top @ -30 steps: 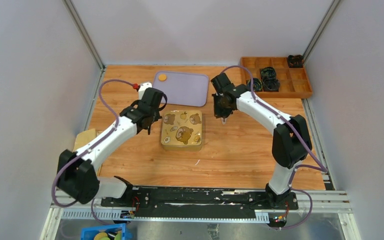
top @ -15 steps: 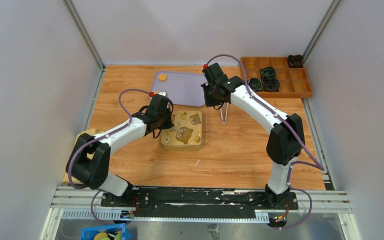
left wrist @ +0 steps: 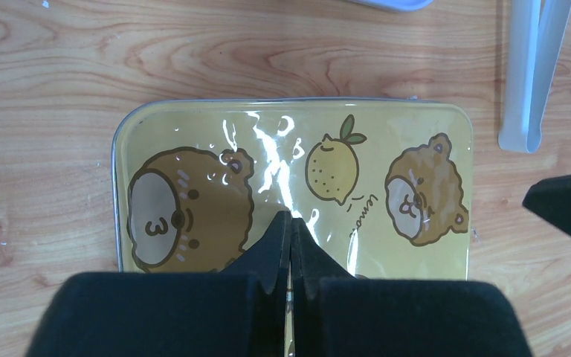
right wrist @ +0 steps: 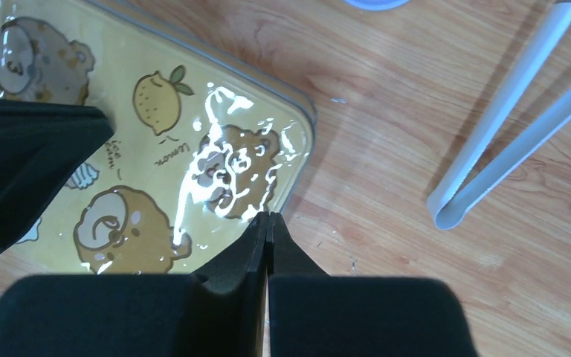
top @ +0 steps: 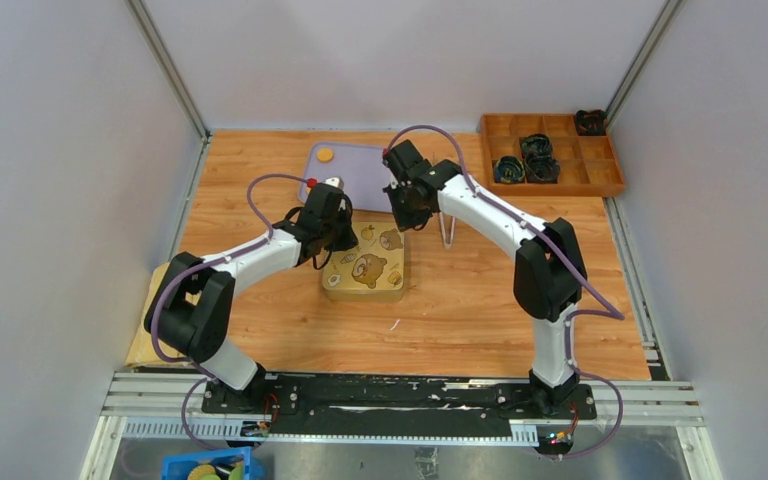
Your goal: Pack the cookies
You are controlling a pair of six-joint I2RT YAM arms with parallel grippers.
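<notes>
A closed yellow tin (top: 365, 265) with bear and lemon pictures lies mid-table. Two orange-yellow cookies sit on the lavender tray (top: 365, 180) behind the tin. My left gripper (top: 340, 238) is shut and empty over the tin's far left part; in the left wrist view its tips (left wrist: 290, 220) are over the lid (left wrist: 297, 160). My right gripper (top: 406, 214) is shut and empty over the tin's far right corner; in the right wrist view its tips (right wrist: 268, 219) are at the lid's edge (right wrist: 156, 141).
White tongs (top: 447, 230) lie on the wood right of the tin and also show in the left wrist view (left wrist: 531, 74) and the right wrist view (right wrist: 505, 134). A wooden compartment box (top: 560, 170) with dark items stands far right. A tan block (top: 160, 285) lies at the left edge.
The right gripper has left the tongs on the table and moved left to the tin's far right corner. The left gripper has moved right, onto the tin's far left part.
</notes>
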